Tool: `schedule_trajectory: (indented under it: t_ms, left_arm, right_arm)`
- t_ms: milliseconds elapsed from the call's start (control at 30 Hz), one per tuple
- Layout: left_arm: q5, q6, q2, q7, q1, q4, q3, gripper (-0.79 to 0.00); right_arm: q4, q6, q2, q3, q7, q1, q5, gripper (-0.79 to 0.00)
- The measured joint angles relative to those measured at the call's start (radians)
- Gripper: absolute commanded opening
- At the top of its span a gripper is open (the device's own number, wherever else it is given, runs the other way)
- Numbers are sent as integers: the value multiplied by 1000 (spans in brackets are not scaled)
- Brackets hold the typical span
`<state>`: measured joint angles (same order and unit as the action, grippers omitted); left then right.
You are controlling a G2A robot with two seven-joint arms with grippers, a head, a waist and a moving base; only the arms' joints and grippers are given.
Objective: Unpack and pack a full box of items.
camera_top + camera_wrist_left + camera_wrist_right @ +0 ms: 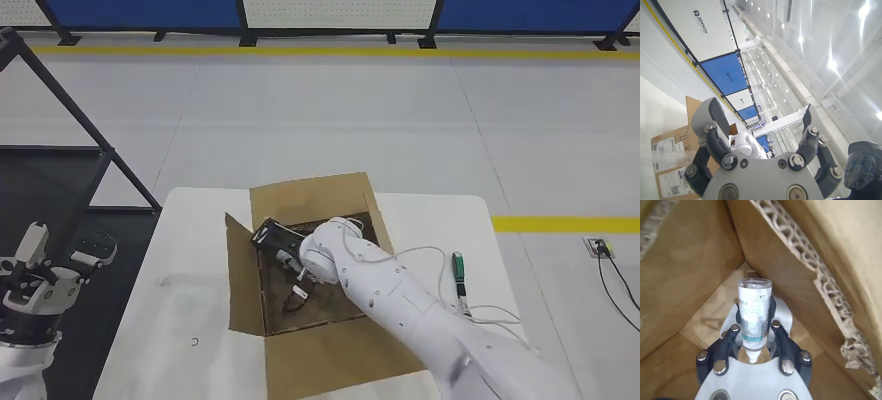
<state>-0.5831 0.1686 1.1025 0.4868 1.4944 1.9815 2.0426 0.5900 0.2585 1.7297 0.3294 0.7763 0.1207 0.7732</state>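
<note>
Two fingers of my right gripper (754, 313) pinch a small bottle (753, 294), nozzle toward my wrist, deep inside the box (687, 266) near a corner. Its slick, rounded body could slip from the pads, or its end could catch the box's ragged wall. My left gripper (762, 113) hangs open, well outside the box.

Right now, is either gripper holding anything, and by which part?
The right gripper holds a small bottle by the middle of its body, inside the box. The left gripper is open and empty.
</note>
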Motion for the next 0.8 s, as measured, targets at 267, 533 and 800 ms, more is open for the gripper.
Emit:
schedule_trajectory:
  t_ms: [267, 533, 800]
  left_arm:
    - [0, 0, 0, 0, 0, 0, 0, 0]
    - [0, 0, 0, 0, 0, 0, 0, 0]
    - [0, 0, 0, 0, 0, 0, 0, 0]
  right_arm:
    - [30, -44, 15, 16, -10, -22, 61, -785]
    - [172, -125, -31, 56, 99, 4, 157, -785]
    - [427, -69, -126, 144, 189, 114, 249, -785]
